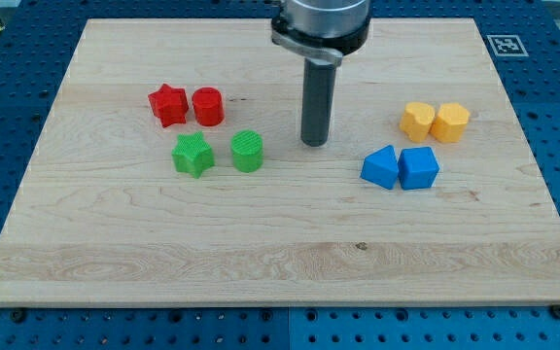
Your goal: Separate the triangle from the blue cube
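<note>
Left of the touching blue triangle [380, 167] and blue cube [419, 167], my tip [314, 143]; no jaws.

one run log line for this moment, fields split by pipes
my tip on board, touching nothing | blue triangle touching blue cube, not separated | tip at their upper left, right of green cylinder

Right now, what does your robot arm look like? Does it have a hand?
No hand and no jaws. My arm ends in a round silver-grey metal collar with a dark ring beneath it, coming in from the view's top. Below that hangs a straight, smooth, dark grey rod. My tip is its plain flat end. I see no cables, stickers or markings on it.
</note>
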Robot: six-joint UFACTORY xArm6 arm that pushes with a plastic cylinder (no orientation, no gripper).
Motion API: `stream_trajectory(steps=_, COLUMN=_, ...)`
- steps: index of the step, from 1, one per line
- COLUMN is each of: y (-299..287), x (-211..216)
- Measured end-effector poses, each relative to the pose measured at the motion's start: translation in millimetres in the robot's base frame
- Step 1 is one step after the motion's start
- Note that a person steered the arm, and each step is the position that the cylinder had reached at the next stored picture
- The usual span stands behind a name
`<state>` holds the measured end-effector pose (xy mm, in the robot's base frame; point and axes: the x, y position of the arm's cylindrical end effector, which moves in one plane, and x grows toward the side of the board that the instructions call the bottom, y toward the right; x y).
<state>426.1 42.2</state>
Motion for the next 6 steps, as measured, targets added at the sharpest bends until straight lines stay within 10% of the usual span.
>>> stream_trajectory(steps=6, y=77, x=36)
